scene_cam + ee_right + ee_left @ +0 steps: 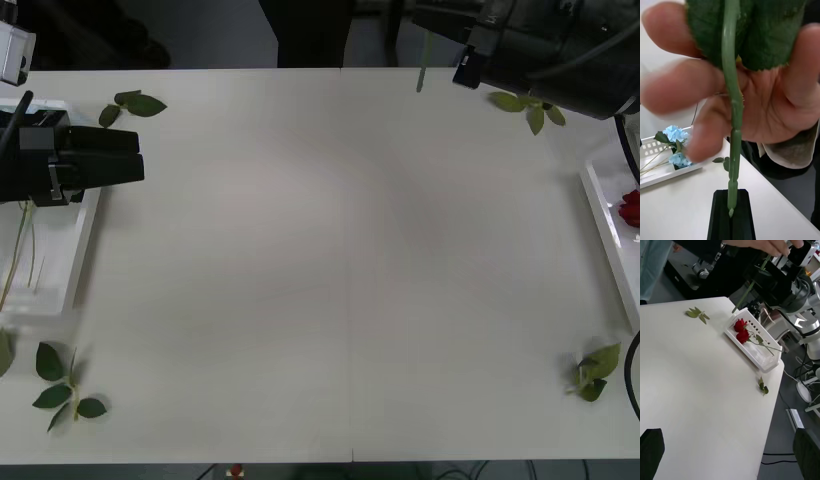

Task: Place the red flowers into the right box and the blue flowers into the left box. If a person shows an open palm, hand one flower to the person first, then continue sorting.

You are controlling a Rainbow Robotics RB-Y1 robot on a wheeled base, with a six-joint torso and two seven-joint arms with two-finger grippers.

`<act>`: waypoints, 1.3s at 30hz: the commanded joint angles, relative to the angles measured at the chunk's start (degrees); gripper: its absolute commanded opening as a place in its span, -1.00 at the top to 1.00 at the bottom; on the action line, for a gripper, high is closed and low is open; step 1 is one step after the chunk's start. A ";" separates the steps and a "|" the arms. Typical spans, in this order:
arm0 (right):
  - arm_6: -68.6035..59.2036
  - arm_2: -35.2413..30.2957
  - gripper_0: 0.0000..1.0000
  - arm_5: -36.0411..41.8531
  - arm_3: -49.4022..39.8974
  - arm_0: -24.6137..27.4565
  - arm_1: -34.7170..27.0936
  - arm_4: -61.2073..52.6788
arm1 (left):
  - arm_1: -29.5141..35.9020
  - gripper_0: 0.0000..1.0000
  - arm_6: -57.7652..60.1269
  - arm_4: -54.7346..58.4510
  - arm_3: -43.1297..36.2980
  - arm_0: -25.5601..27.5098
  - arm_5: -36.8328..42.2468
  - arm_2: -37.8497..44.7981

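Right gripper (pixel 732 215): raised beyond the far right edge of the bench (pixel 340 280), black fingers closed on the lower end of a green flower stem (pixel 733 123).
Person's hand (pixel 752 97): open around that stem and its leaf, higher up, not yet closed — the handover looks to be in mid-exchange, with only the gripper holding.
Left gripper (pixel 730 450): parked above the left box (pixel 70 265), fingers spread wide, holding nothing.
Left box contents: blue flowers (pixel 674 135) lie inside; at least two clusters are visible (an exact count cannot be told).
Right box (pixel 765 363): two red flowers (pixel 740 331) lie in it, stems pointing along the tray.
Bench: only loose leaf sprigs (pixel 65 385) lie on it.
Progress: sorting appears nearly finished — what remains is releasing this flower to the person.
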 commanded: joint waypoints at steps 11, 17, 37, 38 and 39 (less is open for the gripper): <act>-0.04 0.86 1.00 -0.51 -0.29 -1.32 -0.30 -0.26 | -1.70 -1.00 2.20 -1.34 -0.67 -2.17 -0.48 -0.17; -0.04 0.86 -1.00 -0.51 -0.29 -1.32 -0.30 -0.26 | -2.14 -1.00 2.20 -1.34 -0.76 -2.17 -0.39 -0.17; -0.04 0.86 -1.00 -0.51 -0.29 -1.32 -0.30 -0.26 | -6.45 -1.00 2.64 -3.36 -0.93 -2.26 5.32 1.86; -0.04 0.86 -1.00 -0.51 -0.29 -1.32 -0.30 -0.26 | -6.97 -1.00 2.64 -3.36 -0.93 -2.17 5.85 2.12; -0.04 0.86 -1.00 -0.51 -0.29 -1.32 -0.30 -0.26 | -7.24 -1.00 2.64 -3.45 -0.93 -2.17 6.03 2.30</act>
